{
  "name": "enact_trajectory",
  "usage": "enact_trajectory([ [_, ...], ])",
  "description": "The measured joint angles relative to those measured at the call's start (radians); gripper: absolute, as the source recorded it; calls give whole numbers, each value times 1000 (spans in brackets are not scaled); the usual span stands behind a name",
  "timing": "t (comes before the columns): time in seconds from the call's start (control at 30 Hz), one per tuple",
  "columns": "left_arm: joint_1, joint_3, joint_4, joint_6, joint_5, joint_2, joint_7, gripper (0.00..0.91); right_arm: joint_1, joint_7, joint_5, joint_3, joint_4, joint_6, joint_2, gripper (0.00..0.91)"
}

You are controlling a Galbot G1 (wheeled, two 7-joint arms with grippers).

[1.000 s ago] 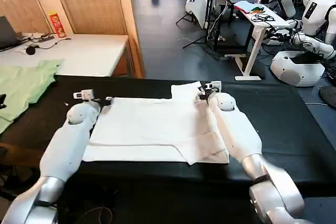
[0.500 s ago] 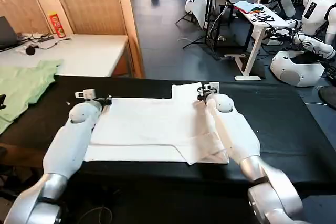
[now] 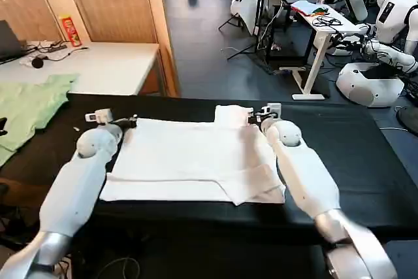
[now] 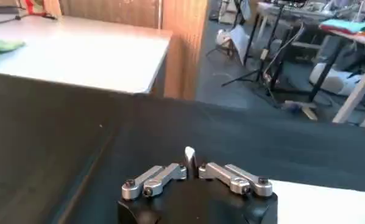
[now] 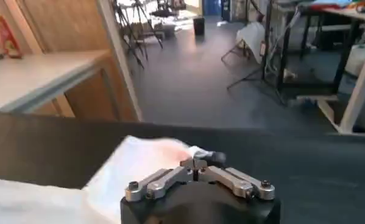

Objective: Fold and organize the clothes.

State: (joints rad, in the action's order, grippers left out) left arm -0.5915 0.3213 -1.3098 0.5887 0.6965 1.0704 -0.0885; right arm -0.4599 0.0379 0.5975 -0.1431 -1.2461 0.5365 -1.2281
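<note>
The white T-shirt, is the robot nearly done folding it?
Not yet. The white T-shirt lies flat on the black table, already folded over on itself. The left gripper and right gripper sit at its far corners, fingers shut, seemingly pinching the cloth. Folding it smaller and tidying it away are still left.

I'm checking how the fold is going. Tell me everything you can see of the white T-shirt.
The white T-shirt looks like soft cotton, plain, no print showing. It lies flat on the black table, partly folded: it is folded over on itself, the top layer's loose edge running along the near side, and a small part sticks out at the far edge. The left gripper is at its far left corner, the right gripper at the far right, by the part that sticks out; both look shut, a bit of white between the left fingers.
</note>
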Motion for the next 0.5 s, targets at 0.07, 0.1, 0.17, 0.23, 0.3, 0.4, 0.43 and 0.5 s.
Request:
enact_trajectory([
  [0.07, -29, 11, -53, 4, 8, -16, -3, 146, -30, 8, 15, -5, -68, 14, 39, 10],
  [0.1, -44, 16, -77, 5, 14, -25, -4, 146, -44, 10, 22, -8, -100, 18, 54, 10],
  [0.17, -79, 30, -131, 7, 22, -45, -8, 156, -78, 15, 33, -16, -166, 24, 88, 10],
  [0.23, -115, 44, -179, 6, 22, -62, -9, 146, -115, 16, 40, -26, -225, 25, 119, 10],
  [0.3, -158, 62, -227, 4, 22, -83, -8, 156, -155, 17, 44, -37, -276, 26, 150, 10],
  [0.4, -218, 88, -284, 3, 24, -110, -5, 156, -219, 17, 49, -58, -347, 32, 192, 10],
  [0.43, -236, 97, -298, 2, 24, -119, -4, 156, -239, 18, 49, -63, -368, 35, 202, 10],
  [0.5, -281, 115, -334, 0, 25, -134, -2, 156, -282, 23, 49, -76, -415, 43, 223, 10],
])
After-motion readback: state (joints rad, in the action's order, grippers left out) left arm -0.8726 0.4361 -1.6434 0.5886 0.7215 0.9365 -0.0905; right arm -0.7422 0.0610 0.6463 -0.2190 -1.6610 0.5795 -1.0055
